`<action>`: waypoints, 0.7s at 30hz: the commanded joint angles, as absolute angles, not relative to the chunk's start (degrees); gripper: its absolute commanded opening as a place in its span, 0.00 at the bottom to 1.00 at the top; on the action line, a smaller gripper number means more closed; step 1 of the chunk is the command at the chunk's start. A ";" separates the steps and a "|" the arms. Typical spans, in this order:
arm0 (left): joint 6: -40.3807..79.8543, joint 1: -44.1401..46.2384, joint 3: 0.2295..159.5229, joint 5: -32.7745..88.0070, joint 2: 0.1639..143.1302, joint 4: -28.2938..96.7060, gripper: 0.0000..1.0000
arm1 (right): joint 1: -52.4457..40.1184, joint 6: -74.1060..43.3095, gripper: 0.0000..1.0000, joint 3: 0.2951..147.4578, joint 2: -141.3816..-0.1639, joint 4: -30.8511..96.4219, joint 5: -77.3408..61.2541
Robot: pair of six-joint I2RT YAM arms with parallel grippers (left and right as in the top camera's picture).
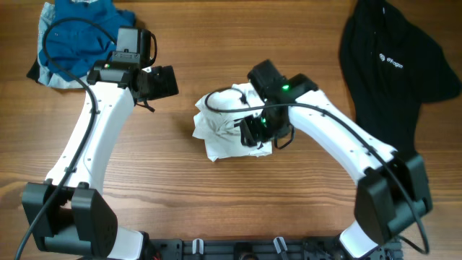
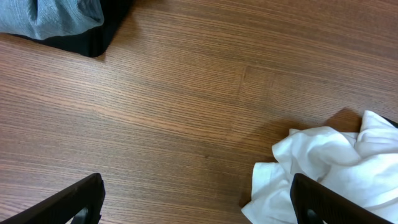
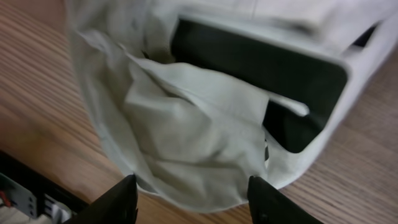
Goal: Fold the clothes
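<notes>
Black shirt [image 1: 401,43] bears a small white logo [image 1: 393,62], lettering unreadable.

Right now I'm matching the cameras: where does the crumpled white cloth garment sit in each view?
Overhead: crumpled white cloth garment at table centre.
Left wrist: garment in lower right corner.
Right wrist: garment fills most of the frame.
Shared landmark: brown wooden tabletop.

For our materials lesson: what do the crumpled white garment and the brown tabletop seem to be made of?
Crumpled white garment: soft fabric, probably cotton, matte; it creases and bunches limply. Brown tabletop: wood or wood-look laminate, smooth, slight sheen; fine parallel grain lines run across it.
</notes>
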State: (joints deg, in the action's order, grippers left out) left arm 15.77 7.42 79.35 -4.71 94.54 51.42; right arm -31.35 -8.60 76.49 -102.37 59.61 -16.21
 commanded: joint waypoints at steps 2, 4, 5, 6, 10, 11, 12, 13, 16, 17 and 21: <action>15.22 7.20 79.83 -5.48 94.52 51.42 0.96 | -33.26 -2.50 0.55 76.05 -103.94 58.92 -19.33; 15.22 7.20 79.83 -5.48 94.52 51.77 0.96 | -34.76 -0.95 0.54 76.05 -103.94 57.93 -21.56; 15.22 7.20 79.83 -5.50 94.52 52.03 0.96 | -36.07 0.27 0.54 76.05 -103.94 57.21 -22.68; 15.22 7.20 79.83 -5.69 94.52 52.34 0.95 | -37.43 0.97 0.54 76.05 -103.94 56.60 -22.83; 15.25 6.96 79.83 -5.69 94.52 53.06 0.95 | -43.20 4.01 0.55 76.05 -103.94 56.45 -24.53; 15.25 6.85 79.83 -5.69 94.52 53.34 0.95 | -44.16 4.84 0.56 76.05 -103.94 56.60 -25.56; 15.25 6.72 79.83 -5.72 94.52 53.76 0.96 | -45.32 5.58 0.59 76.05 -103.94 56.62 -26.04; 15.27 6.55 79.83 -5.69 94.52 54.04 0.95 | -46.09 5.67 0.62 76.05 -103.94 56.49 -25.98; 15.25 5.98 79.83 -5.69 94.52 54.70 0.95 | -46.57 5.32 0.65 76.75 -103.85 56.23 -26.00; 15.25 5.65 79.83 -5.72 94.52 54.76 0.95 | -46.13 4.32 0.66 77.49 -103.59 56.18 -25.98; 15.25 3.92 79.83 -5.69 94.52 54.76 0.96 | -41.34 -3.79 0.68 79.57 -99.88 53.93 -22.74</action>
State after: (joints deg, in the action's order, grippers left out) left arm 15.77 5.45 79.35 -4.89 94.54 54.59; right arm -45.15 2.68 76.99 -103.44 55.55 -24.51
